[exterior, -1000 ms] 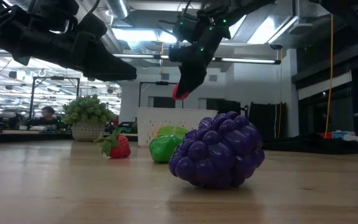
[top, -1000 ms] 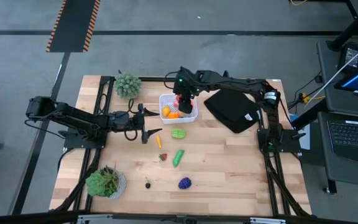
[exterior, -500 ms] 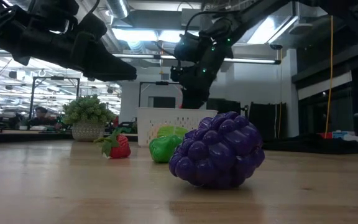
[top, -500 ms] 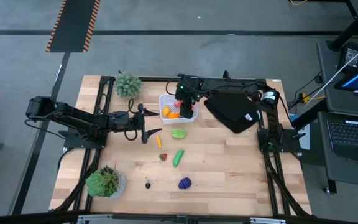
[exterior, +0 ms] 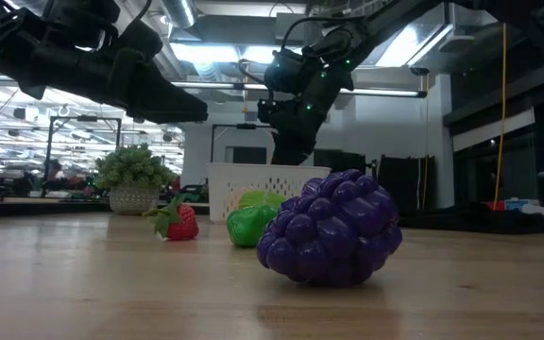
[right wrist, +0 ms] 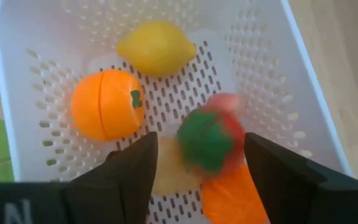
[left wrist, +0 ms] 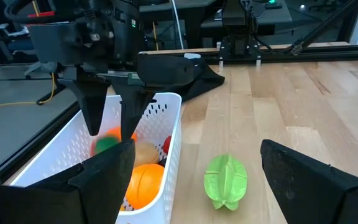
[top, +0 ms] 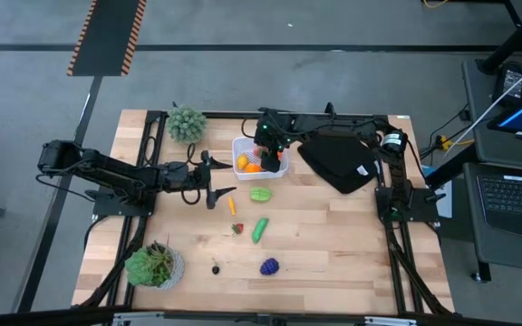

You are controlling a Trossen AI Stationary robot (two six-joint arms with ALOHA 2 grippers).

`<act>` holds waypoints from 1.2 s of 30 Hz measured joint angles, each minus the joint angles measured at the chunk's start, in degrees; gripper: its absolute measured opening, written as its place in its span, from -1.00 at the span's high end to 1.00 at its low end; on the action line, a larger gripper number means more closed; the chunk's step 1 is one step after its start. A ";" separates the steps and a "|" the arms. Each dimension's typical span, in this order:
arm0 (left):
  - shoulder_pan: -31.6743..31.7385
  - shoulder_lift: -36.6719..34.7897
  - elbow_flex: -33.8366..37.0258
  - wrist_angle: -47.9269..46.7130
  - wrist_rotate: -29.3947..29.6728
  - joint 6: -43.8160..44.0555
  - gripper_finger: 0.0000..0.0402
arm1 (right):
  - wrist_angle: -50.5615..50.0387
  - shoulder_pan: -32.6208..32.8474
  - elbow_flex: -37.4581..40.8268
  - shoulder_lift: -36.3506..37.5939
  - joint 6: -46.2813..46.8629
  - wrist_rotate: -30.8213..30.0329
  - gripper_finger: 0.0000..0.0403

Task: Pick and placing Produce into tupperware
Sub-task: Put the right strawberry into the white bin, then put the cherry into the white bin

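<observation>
Right pincer [right wrist: 194, 165]: over the white tub [top: 277, 168], fingers spread apart and pointing down into it; a red toy fruit with a green top [right wrist: 211, 138] sits blurred between them, apparently loose and dropping.
Left pincer [left wrist: 194, 180]: hovers well above the desk [top: 333, 244] just left of the tub, fingers apart, holding nothing.
Tub contents: a yellow lemon [right wrist: 156, 48], an orange [right wrist: 107, 104], an orange piece [right wrist: 232, 196] under the red fruit, and a pale item I cannot identify.
Produce not yet in the tub: a light green ridged piece [top: 260, 194] just in front of the tub, a small orange stick-like piece [top: 234, 206], a strawberry [top: 236, 228], a green pepper [top: 259, 229], a small dark berry [top: 215, 268] and purple grapes [top: 269, 266] near the front edge.
Other things: two potted plants [top: 187, 123] at the desk's left side and a black cloth [top: 338, 160] right of the tub.
Stage, as I judge it: release of the red fruit; much of the produce remains outside.
Risk: the red fruit could bounce off the pile and roll over the low wall.
Risk: the fingers reach inside the tub, so a sideways lift might catch the wall and shove or tip it.
Risk: the left arm waits close by, so both reaching for the light green piece could collide.
</observation>
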State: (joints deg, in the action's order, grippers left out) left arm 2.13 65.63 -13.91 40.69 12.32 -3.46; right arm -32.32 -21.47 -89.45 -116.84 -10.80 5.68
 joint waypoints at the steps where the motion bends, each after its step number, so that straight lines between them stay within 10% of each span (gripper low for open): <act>1: 0.00 0.00 0.00 0.00 0.00 0.00 -0.69 | 0.03 0.00 0.00 0.00 0.00 -0.01 -0.20; 13: -0.04 0.00 0.00 -0.47 0.00 0.00 -0.69 | -2.24 0.00 -0.60 3.75 -1.07 0.37 -0.20; 28: -1.47 -0.39 -0.02 -2.34 -0.10 -1.79 -0.69 | 48.08 6.48 41.59 31.28 -1.26 3.46 -0.21; 36: -4.23 -5.96 -0.11 -3.85 -1.94 -3.70 -0.69 | 52.21 10.35 54.56 41.51 4.95 3.45 -0.21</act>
State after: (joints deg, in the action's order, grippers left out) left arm -2.10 59.66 -14.03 36.84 10.37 -7.16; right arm 19.90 -11.13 -34.89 -75.33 -5.85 9.13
